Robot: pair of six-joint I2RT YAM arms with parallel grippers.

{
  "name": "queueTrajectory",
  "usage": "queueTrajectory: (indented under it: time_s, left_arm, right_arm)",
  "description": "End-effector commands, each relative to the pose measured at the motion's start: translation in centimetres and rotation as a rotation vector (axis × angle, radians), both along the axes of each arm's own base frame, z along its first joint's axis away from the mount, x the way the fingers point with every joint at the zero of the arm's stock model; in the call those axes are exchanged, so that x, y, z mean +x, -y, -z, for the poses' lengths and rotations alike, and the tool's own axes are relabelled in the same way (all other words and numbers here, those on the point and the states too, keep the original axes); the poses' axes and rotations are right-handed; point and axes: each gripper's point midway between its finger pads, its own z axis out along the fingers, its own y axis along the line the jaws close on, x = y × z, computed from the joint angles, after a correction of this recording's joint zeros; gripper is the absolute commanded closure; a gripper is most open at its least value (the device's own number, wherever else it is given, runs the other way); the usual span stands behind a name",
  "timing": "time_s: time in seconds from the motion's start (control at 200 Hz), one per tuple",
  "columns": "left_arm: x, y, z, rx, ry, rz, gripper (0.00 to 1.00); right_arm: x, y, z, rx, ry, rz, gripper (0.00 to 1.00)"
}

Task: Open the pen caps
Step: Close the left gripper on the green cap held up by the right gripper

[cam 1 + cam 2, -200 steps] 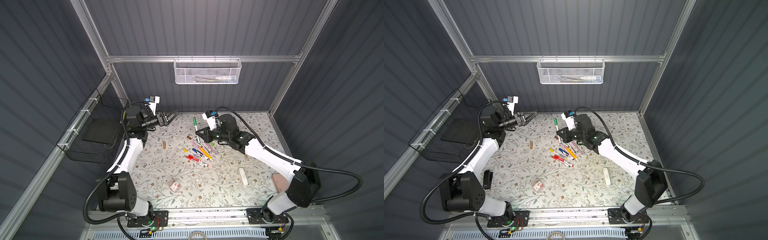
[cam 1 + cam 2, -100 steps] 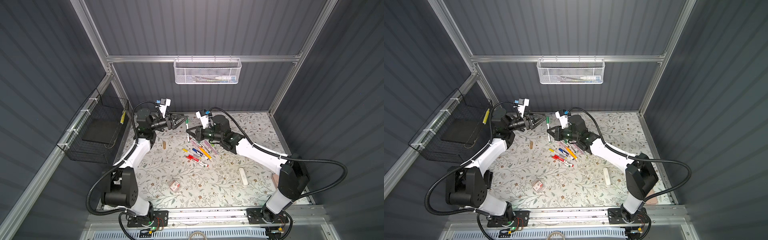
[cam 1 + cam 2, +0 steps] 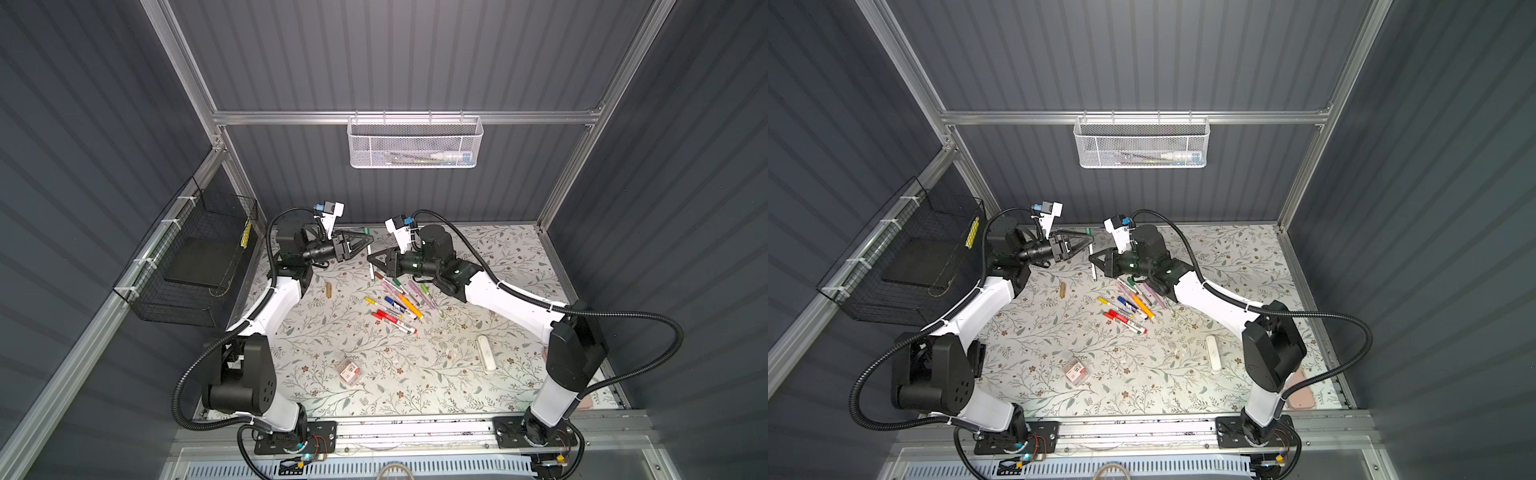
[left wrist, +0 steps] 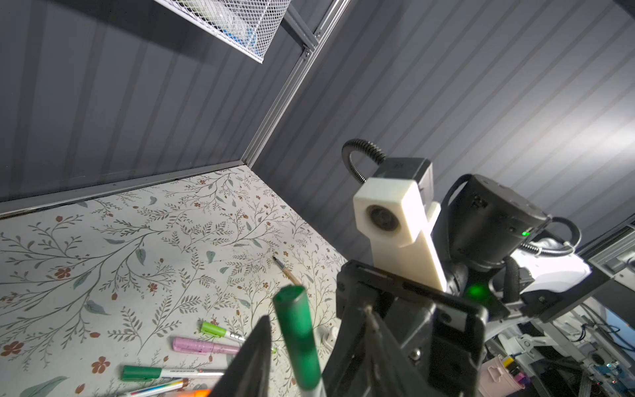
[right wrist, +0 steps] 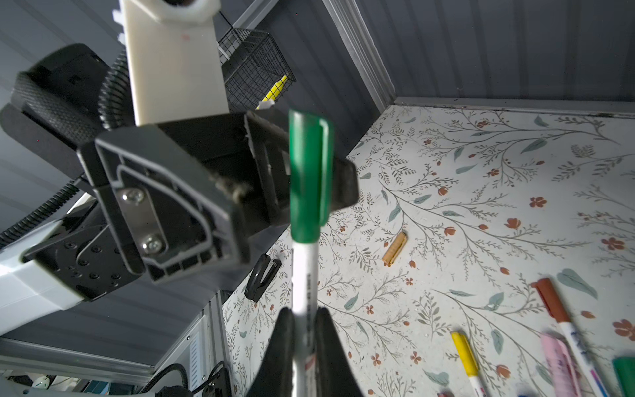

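My right gripper (image 3: 369, 257) (image 5: 304, 314) is shut on the white barrel of a pen (image 5: 302, 271), held upright above the back of the mat. The pen's green cap (image 3: 366, 230) (image 4: 295, 330) (image 5: 307, 178) points up and is still on. My left gripper (image 3: 369, 240) (image 4: 316, 314) reaches in from the left, its jaws on either side of that cap. One finger lies close against the cap and a gap shows at the other, so it is open. Several capped pens (image 3: 395, 305) lie in a cluster on the mat. A loose tan cap (image 3: 328, 289) (image 5: 395, 249) lies to their left.
A white oblong case (image 3: 486, 353) lies at the right and a small red-and-white packet (image 3: 350, 370) nearer the front. A black wire basket (image 3: 195, 257) hangs on the left wall. A white mesh basket (image 3: 415, 143) hangs on the back wall.
My left gripper has swung right to the pen and its jaws have narrowed round the green cap. My right gripper brought the pen leftward to meet it.
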Motion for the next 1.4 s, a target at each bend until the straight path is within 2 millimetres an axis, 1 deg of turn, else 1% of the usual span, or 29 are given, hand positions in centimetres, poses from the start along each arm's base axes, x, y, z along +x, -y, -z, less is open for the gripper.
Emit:
queueTrajectory:
  time_s: [0.0,0.08,0.165,0.245,0.32,0.36,0.42,0.48,0.575,0.75,0.821,0.881,0.966,1.081,1.231,1.271,1.376,1.396]
  left_arm:
    - [-0.3,0.0,-1.4,-0.047,-0.014,0.009,0.61]
    - [-0.3,0.0,-1.6,-0.065,-0.015,0.007,0.68]
    - [-0.1,0.0,-1.3,-0.059,-0.025,0.01,0.72]
    - [-0.2,0.0,-0.8,-0.05,-0.046,0.013,0.73]
    - [-0.5,0.2,-0.6,-0.05,-0.043,0.016,0.73]
    - [-0.4,0.2,-0.6,-0.051,-0.043,0.016,0.75]
    - [-0.4,0.2,-0.8,-0.049,-0.046,0.017,0.81]
    - [-0.5,0.2,-0.7,-0.046,-0.046,0.018,0.85]
    - [-0.3,0.1,-0.4,-0.043,-0.041,0.006,0.94]
    - [-0.3,0.1,-0.7,-0.043,-0.036,0.004,1.0]
    - [-0.2,0.1,-0.8,-0.051,-0.032,-0.002,1.0]
    - [-0.1,0.1,-1.1,-0.055,-0.034,-0.002,1.0]
    - [-0.1,0.1,-1.3,-0.062,-0.036,-0.001,1.0]
    - [-0.1,0.1,-1.3,-0.067,-0.028,-0.004,1.0]
    - [-0.4,0.0,-1.0,-0.063,-0.029,-0.001,1.0]
    - [-0.4,0.0,-0.9,-0.064,-0.024,-0.002,1.0]
    - [-0.4,0.0,-1.2,-0.061,-0.016,-0.004,1.0]
    - [-0.4,0.0,-1.3,-0.061,-0.015,-0.001,1.0]
  right_arm:
    - [0.3,-0.3,-0.6,0.003,0.041,-0.01,1.0]
    - [0.3,-0.3,-0.4,-0.003,0.047,-0.014,1.0]
    - [0.4,-0.1,-0.5,0.0,0.049,0.001,1.0]
    - [0.2,-0.1,-0.8,0.007,0.057,-0.003,1.0]
    - [0.2,-0.3,-0.6,0.001,0.057,-0.01,1.0]
    - [0.2,-0.3,-0.5,-0.002,0.056,-0.011,1.0]
    - [0.3,-0.3,-0.4,-0.005,0.053,-0.007,1.0]
    - [0.1,-0.4,-0.5,-0.003,0.054,-0.014,1.0]
    - [0.1,-0.5,-0.5,-0.009,0.058,-0.024,1.0]
    - [0.0,-0.4,-0.7,-0.003,0.054,-0.022,1.0]
    - [0.1,-0.6,-0.5,-0.001,0.046,-0.023,0.87]
    - [0.3,-0.7,-0.4,0.005,0.028,-0.019,0.8]
    - [0.2,-1.2,-0.4,0.022,0.017,-0.036,0.76]
    - [0.4,-1.6,-0.1,0.02,0.005,-0.044,0.76]
    - [0.5,-1.8,-0.4,0.027,0.004,-0.05,0.79]
    - [0.5,-2.0,-0.4,0.027,0.0,-0.058,0.83]
    - [0.7,-2.2,-0.1,0.022,-0.019,-0.055,1.0]
    - [0.7,-2.1,-0.1,0.021,-0.02,-0.051,1.0]
